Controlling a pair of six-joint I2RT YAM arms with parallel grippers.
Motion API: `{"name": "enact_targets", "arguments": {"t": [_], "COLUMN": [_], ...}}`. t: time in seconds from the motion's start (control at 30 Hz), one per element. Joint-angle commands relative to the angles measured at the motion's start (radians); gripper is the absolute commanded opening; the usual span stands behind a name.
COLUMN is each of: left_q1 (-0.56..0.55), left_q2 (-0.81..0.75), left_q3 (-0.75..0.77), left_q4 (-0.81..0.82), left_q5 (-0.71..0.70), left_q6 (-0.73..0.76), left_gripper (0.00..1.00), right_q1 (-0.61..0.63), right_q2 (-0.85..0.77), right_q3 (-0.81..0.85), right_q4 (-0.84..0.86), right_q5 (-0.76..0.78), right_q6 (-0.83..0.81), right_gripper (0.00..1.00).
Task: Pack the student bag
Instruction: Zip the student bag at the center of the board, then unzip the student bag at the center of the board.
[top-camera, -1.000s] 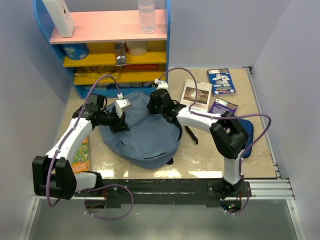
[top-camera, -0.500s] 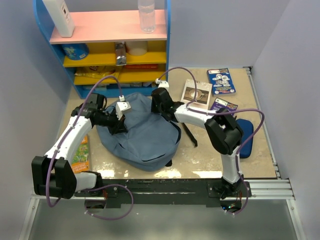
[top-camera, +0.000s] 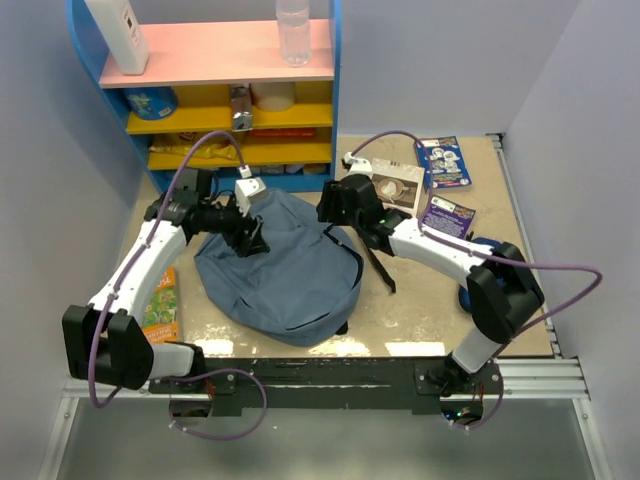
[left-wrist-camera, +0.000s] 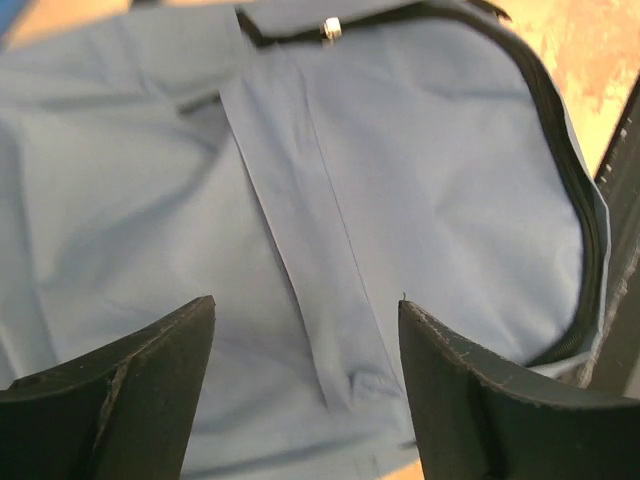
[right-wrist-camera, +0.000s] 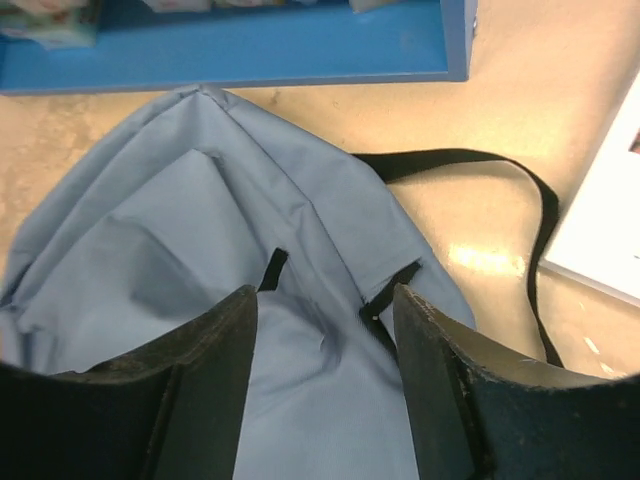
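The student bag (top-camera: 285, 270) is a slate-blue backpack lying flat in the middle of the table, with a black strap (top-camera: 380, 265) trailing off its right side. My left gripper (top-camera: 250, 238) hovers over the bag's upper left edge. It is open in the left wrist view (left-wrist-camera: 305, 310), with only blue fabric (left-wrist-camera: 400, 180) and the black zipper (left-wrist-camera: 572, 200) beneath. My right gripper (top-camera: 335, 207) is at the bag's top right corner. It is open (right-wrist-camera: 325, 295) above the bag's top (right-wrist-camera: 200, 220) and a black strap loop (right-wrist-camera: 500, 165).
A blue, yellow and pink shelf unit (top-camera: 215, 100) stands just behind the bag. Three books (top-camera: 442, 163) (top-camera: 395, 185) (top-camera: 446, 213) lie at the back right. A dark-blue pencil case (top-camera: 484, 243) is mostly hidden by the right arm. A green book (top-camera: 160, 300) lies under the left arm.
Both grippers opened and let go of the bag, which settled flatter. The right gripper pulled back toward the far right; the left one shifted slightly toward the shelf.
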Motion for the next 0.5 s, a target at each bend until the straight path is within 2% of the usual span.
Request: {"name": "enact_targets", "arguments": {"t": [0.0,0.13,0.27,0.4,0.47], "left_q1": [-0.084,-0.19,-0.218,-0.23,-0.241], "left_q2": [0.064,0.192,0.286,0.318,0.328], "left_q3": [0.083,0.104,0.109,0.092,0.081], "left_q4": [0.14,0.206,0.228,0.248,0.262], "left_q5": [-0.055,-0.124,-0.167,-0.178,-0.199], "left_q6": [-0.101,-0.132,-0.139,-0.139,-0.141], "left_gripper": [0.79,0.8,0.81,0.81,0.81], "right_q1": [0.005,0.005,0.003,0.002,0.005], "right_q2": [-0.093,-0.131,-0.145,-0.148,-0.134], "right_q3": [-0.03,-0.073,-0.102,-0.148,-0.159], "right_q4": [-0.11,-0.211,-0.273,-0.276,-0.276], "right_q5": [0.066,0.132,0.14,0.12,0.112], "right_q6": [0.014,0.046,0.066,0.073,0.077], "right_gripper": [0.58,0.55,0.55,0.55,0.52]}}
